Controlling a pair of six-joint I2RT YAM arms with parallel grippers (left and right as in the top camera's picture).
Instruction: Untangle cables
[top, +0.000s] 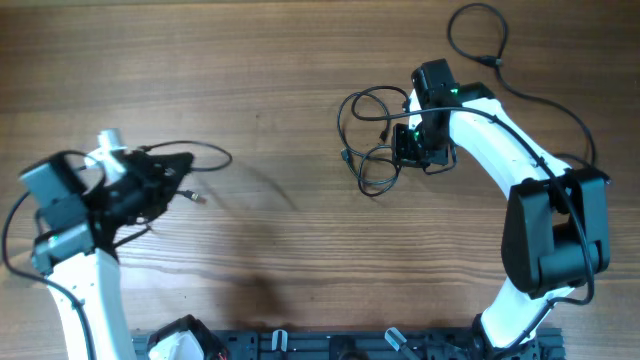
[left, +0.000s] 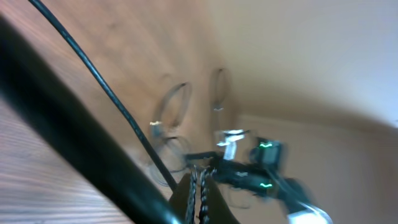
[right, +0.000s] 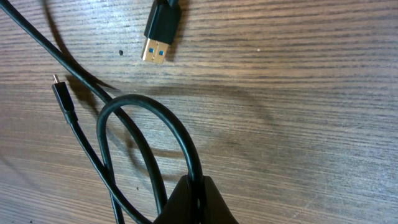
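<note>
Left wrist view badly blurred: cables (left: 124, 113) smeared, left jaws perhaps gripping one. USB plug (right: 160, 31) cut by top edge.

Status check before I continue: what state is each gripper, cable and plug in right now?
Left gripper: shut on the loose cable.
Loose cable: apart from the tangle, one plug end hanging free.
Right gripper: shut on the cable loop.
Cable tangle: bunched on the table, not yet undone.
USB-A plug: unplugged, lying flat.
Small plug: unplugged, lying flat.
</note>
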